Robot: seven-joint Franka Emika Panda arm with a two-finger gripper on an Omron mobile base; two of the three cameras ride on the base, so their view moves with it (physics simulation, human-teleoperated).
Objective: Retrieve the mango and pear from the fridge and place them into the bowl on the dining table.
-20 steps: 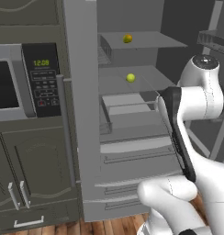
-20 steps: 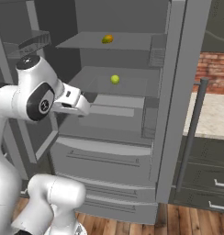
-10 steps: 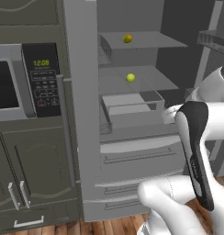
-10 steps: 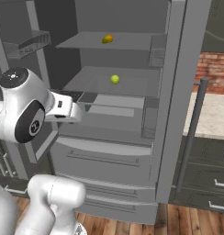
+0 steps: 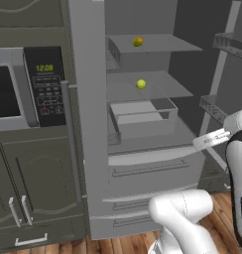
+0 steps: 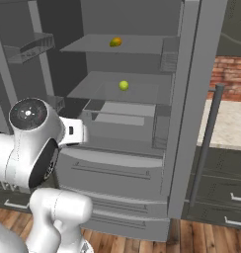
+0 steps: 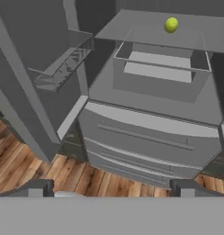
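The fridge [image 5: 152,166] stands open before me, grey shelves above, drawers below. On its top shelf lies the orange-yellow mango [image 5: 138,41] [image 6: 115,42]. One shelf lower sits the yellow-green pear [image 5: 141,84] [image 6: 123,85], which the hand view shows at its upper right [image 7: 171,25]. My gripper [image 7: 111,189] is open, its two dark fingertips [image 7: 38,188] far apart with nothing between them. It hangs low and back from the fridge [image 7: 150,137], facing the drawers. The bowl and the dining table are out of view.
A dark microwave [image 5: 14,92] sits in the cabinets left of the fridge. Both fridge doors are swung out, one with wire bins [image 7: 63,64] [image 6: 36,47], the other with a long bar handle [image 6: 207,143]. The floor is wood. A brick wall [image 6: 233,74] is at right.
My arm has swung away from the fridge shelves, downward and back toward the base, and the elbow has dropped. The mango and the pear lie where they were.
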